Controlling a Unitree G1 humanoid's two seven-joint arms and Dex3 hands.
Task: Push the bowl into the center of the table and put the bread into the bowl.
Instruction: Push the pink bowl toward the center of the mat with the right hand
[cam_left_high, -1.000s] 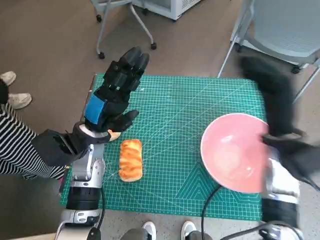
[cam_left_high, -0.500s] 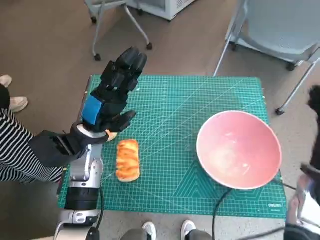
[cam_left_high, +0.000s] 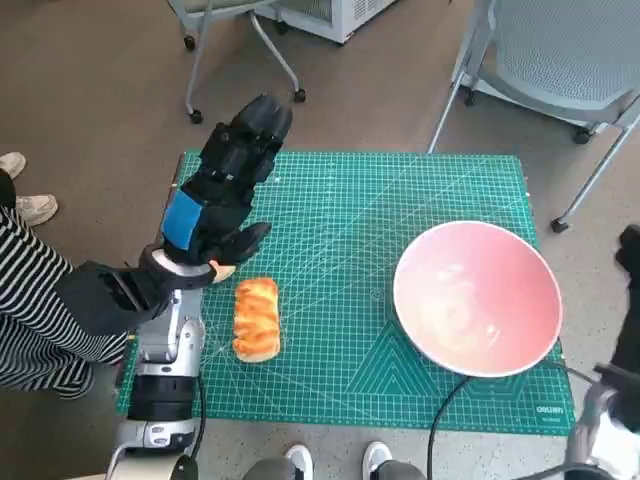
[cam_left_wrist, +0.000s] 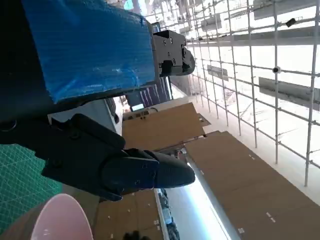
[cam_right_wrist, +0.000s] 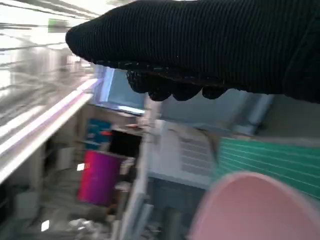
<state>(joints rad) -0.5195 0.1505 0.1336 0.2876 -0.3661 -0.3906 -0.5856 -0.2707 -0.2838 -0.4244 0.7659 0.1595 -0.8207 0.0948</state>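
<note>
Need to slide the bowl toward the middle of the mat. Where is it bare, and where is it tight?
Bare mat runs between the bread and the pink bowl, up to the far edge. It is tight at the left: the left robot hand hangs just beyond the bread. The bowl overhangs the mat's right edge.

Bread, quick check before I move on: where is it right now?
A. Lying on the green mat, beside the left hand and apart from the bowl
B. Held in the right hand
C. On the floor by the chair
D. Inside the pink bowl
A. In the head view the bread lies on the green mat just below the left hand, well apart from the pink bowl, which has nothing in it.
</note>
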